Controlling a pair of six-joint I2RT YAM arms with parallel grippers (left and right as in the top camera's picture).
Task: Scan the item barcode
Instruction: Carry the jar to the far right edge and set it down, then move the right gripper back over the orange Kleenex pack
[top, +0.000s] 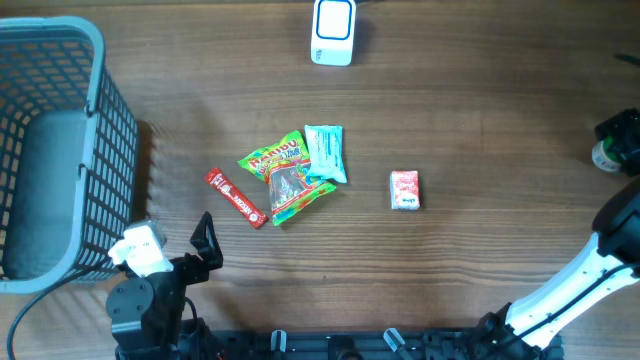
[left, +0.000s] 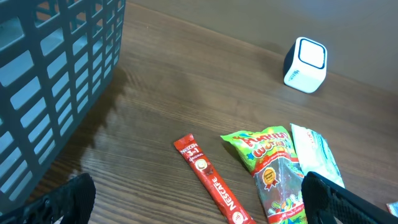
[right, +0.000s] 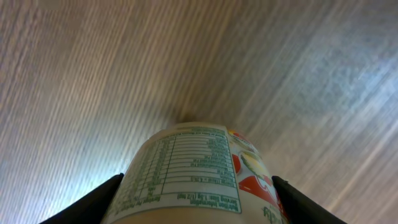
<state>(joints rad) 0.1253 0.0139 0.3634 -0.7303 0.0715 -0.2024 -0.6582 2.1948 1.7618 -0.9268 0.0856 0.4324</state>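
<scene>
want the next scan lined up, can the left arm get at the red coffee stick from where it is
Probably yes. The red coffee stick lies flat just ahead of the left arm, its jaws open and nothing between them; the basket stands off to one side.

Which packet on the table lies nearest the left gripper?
The long red coffee stick; the candy bag, teal packet and small red packet lie farther away.

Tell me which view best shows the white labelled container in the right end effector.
Right wrist: the white container with a printed nutrition label is close up, gripped by the right end effector. Overhead shows only a small green-white bit at the right edge, under the end effector. Left wrist misses it.
</scene>
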